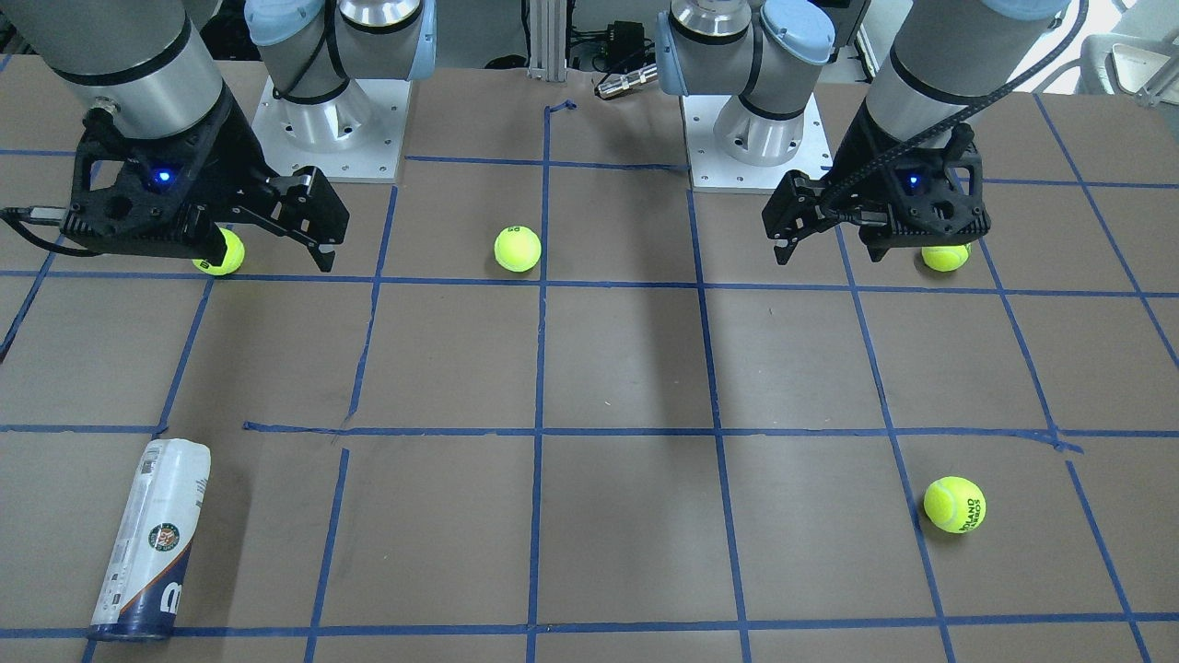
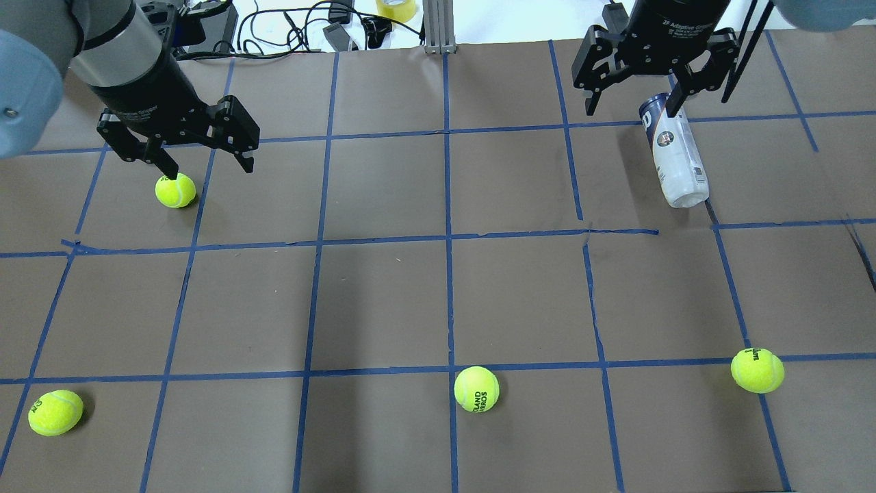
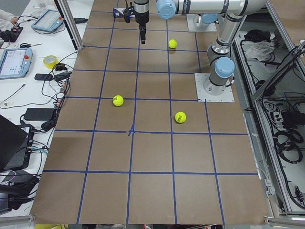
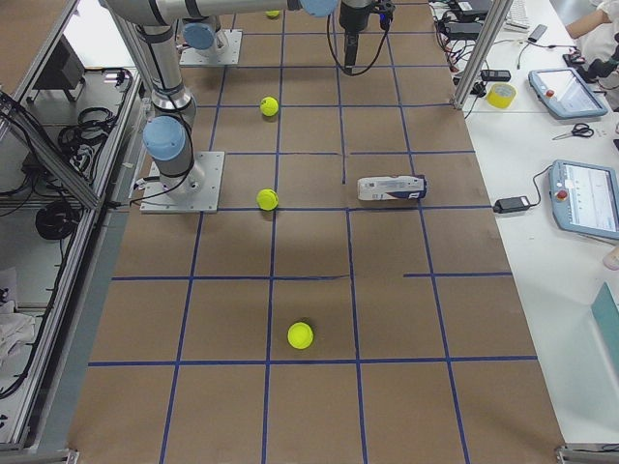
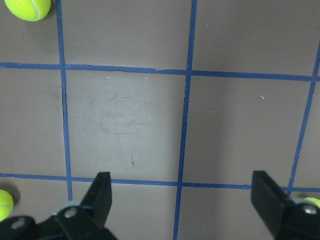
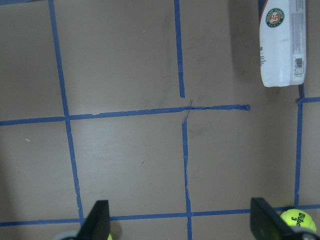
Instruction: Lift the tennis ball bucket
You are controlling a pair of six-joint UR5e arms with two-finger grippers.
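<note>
- The tennis ball bucket [image 2: 674,154] lies on its side on the table [image 2: 383,301]. It is on the robot's right, in the row of the blue tape grid [image 2: 448,301] farthest from the arm bases.
- Its long axis runs nearly straight away from the robot. The navy end points to the far edge, the pale clear end points back towards the robot, and the round crest faces up.
- The right gripper [image 2: 631,109] hangs well above the table, pointing down. Its jaws are spread wide and hold nothing. In its wrist view the bucket lies ahead and off to one side, apart from both fingers [image 6: 97,222].
- The left gripper [image 2: 209,170] also points down above the table, on the robot's left. Its jaws are wide apart and empty.
- Four tennis balls [image 2: 476,389] lie scattered on the table, all apart from the bucket.
</note>
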